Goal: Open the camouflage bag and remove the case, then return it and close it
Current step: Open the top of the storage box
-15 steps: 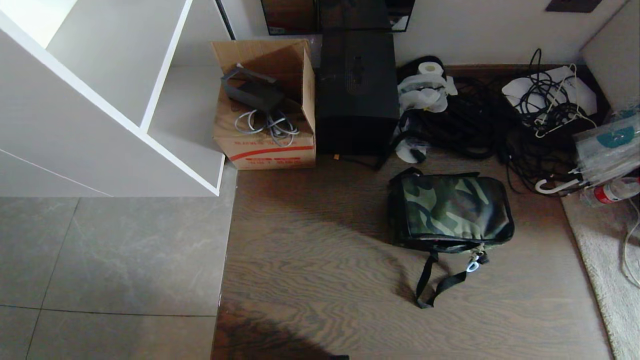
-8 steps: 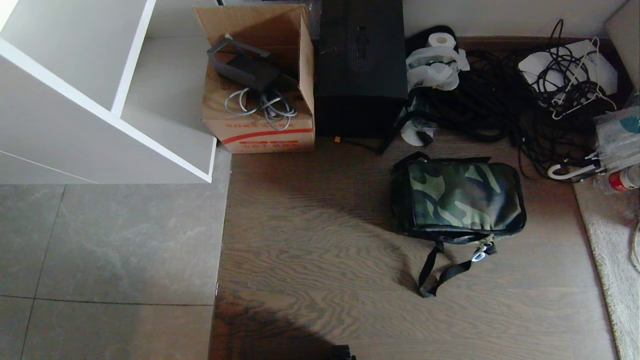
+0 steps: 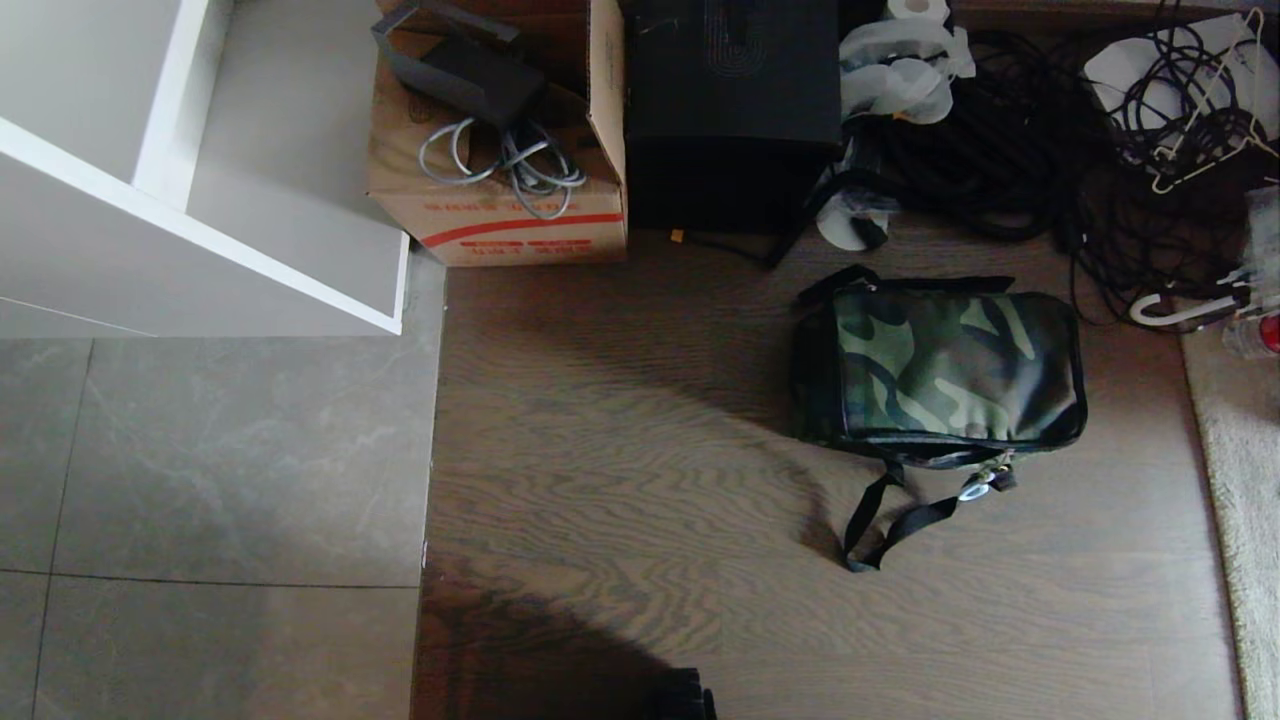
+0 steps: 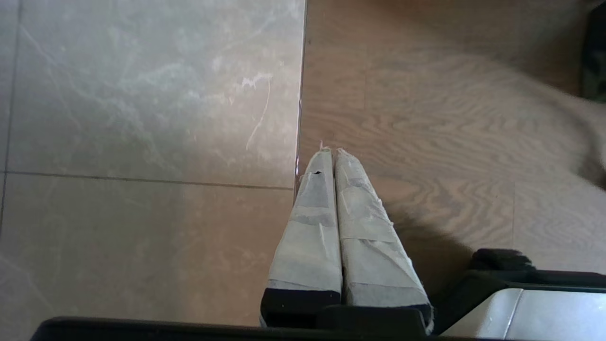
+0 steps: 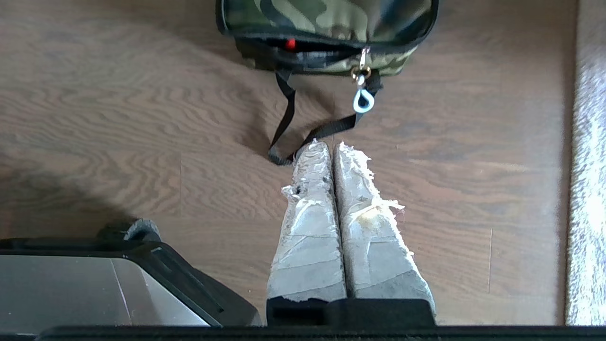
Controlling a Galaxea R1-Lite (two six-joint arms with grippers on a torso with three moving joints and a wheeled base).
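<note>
- Broadly, wood-grain floor (image 3: 640,480) across most of the head view, meeting grey tile floor (image 3: 200,450) on the left in a straight seam.
- White shelf unit (image 3: 200,230) at the upper left, over the tiles.
- Against the far wall, cardboard box (image 3: 500,215) with grey cables and a dark object inside, touching or just beside the tall black box (image 3: 730,100) on its right.
- Further right, tangle of black cables (image 3: 1000,150) and white wrapping, with a pale rug (image 3: 1235,480) along the right edge.
- Camouflage bag (image 3: 950,365) lay flat on the wood floor, in front of the black box and the cables, apart from both; green camouflage top facing up, black side toward the left.
- Zipper looked slightly parted along the near side in the right wrist view, with a small red spot (image 5: 290,44) in the gap; could not tell what it was.
- Case not seen in any view.
- Black strap (image 3: 885,525) trailed from the near side of the bag onto the floor.
- White clip (image 3: 973,490) hung at the zipper end, resting on the floor.
- Left gripper (image 4: 330,151) above the seam of tile and wood, taped fingers pressed together, holding nothing.
- Right gripper (image 5: 331,144) above the wood floor, near the strap end, taped fingers pressed together, empty.
</note>
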